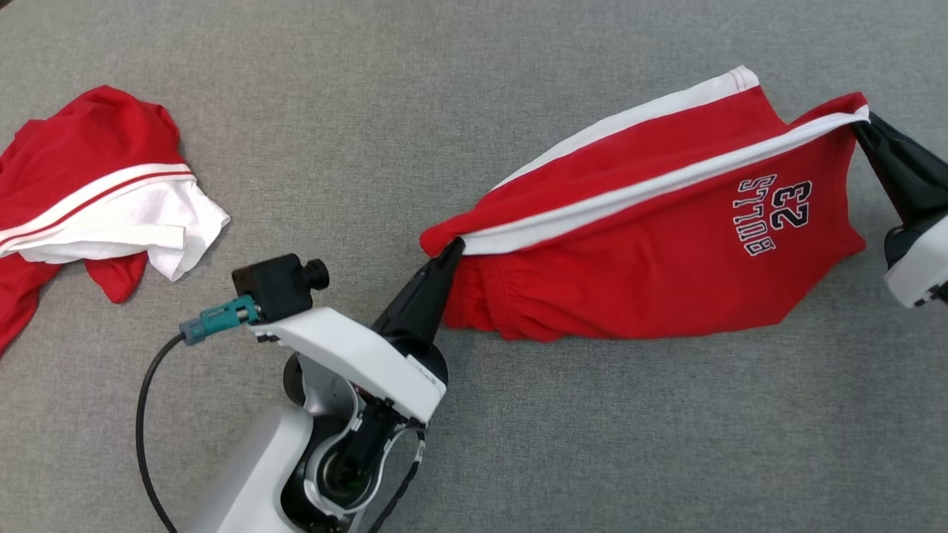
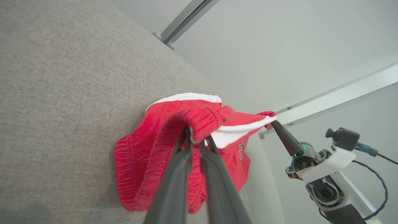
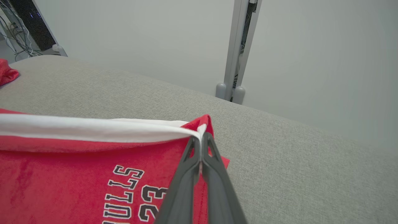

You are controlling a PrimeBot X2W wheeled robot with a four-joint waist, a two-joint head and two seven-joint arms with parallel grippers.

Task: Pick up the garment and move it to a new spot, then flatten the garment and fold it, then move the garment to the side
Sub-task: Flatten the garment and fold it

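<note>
The garment (image 1: pixel 652 244) is a pair of red shorts with white side stripes and a dark "BULLS 23" print, stretched between my two grippers above the grey surface. My left gripper (image 1: pixel 453 250) is shut on its waistband corner at the lower left; the left wrist view shows the ribbed waistband (image 2: pixel 199 121) pinched between the fingers, my left gripper (image 2: pixel 196 137) closed on it. My right gripper (image 1: pixel 863 124) is shut on the far hem corner at the upper right. In the right wrist view, my right gripper (image 3: pixel 201 140) clamps the white-striped edge (image 3: pixel 93 129).
A second red and white garment (image 1: pixel 96 192) lies crumpled at the far left of the grey fabric surface (image 1: pixel 459 89). Beyond the surface's far edge stand a pale wall and a metal post (image 3: pixel 239 46).
</note>
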